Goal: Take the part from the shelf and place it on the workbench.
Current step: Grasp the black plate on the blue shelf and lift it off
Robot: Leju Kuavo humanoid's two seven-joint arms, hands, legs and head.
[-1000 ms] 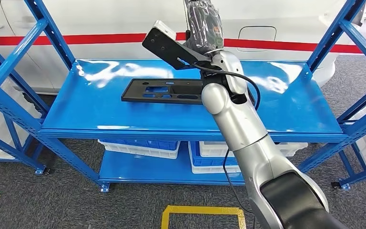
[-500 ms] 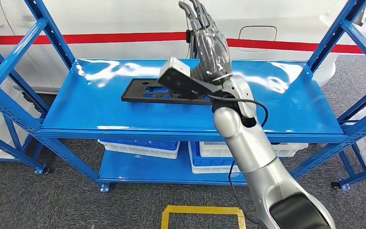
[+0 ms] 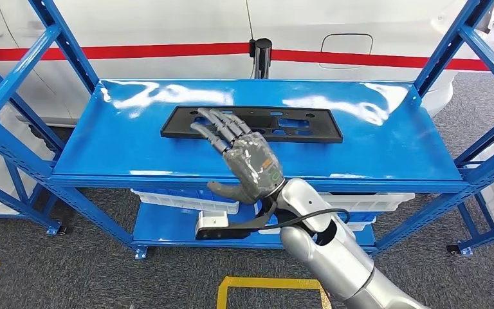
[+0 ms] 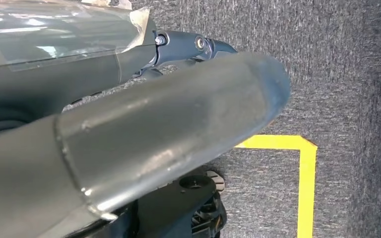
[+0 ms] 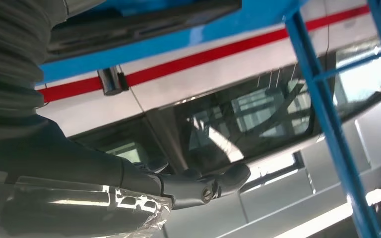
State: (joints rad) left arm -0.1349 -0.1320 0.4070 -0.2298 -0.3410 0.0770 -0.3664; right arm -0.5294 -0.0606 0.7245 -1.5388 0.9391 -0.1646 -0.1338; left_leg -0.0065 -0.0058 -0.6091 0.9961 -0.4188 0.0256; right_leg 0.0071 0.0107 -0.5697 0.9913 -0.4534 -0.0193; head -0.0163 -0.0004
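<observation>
A long flat black part (image 3: 296, 125) with several cut-outs lies flat on the top level of the blue shelf (image 3: 116, 148), towards its back. My right hand (image 3: 247, 164) hovers in front of the shelf's near edge with its fingers (image 3: 222, 129) spread, the tips reaching over the part's near left portion; it holds nothing. In the right wrist view a dark finger (image 5: 213, 186) stretches out below the shelf's blue edge (image 5: 178, 42). My left hand (image 4: 144, 139) hangs over the grey floor, thumb and one finger (image 4: 198, 44) extended, holding nothing.
Blue and white bins (image 3: 186, 196) sit on the lower shelf level. A white vehicle stands behind a red barrier belt right behind the shelf, with a black post (image 3: 261, 55) at its back edge. Blue uprights (image 3: 13, 84) flank both sides. Yellow tape (image 3: 273, 283) marks the floor.
My right arm swung down from high above the shelf to in front of its near edge. The hand now sits lower and nearer, uncovering the part's right side, which has not moved.
</observation>
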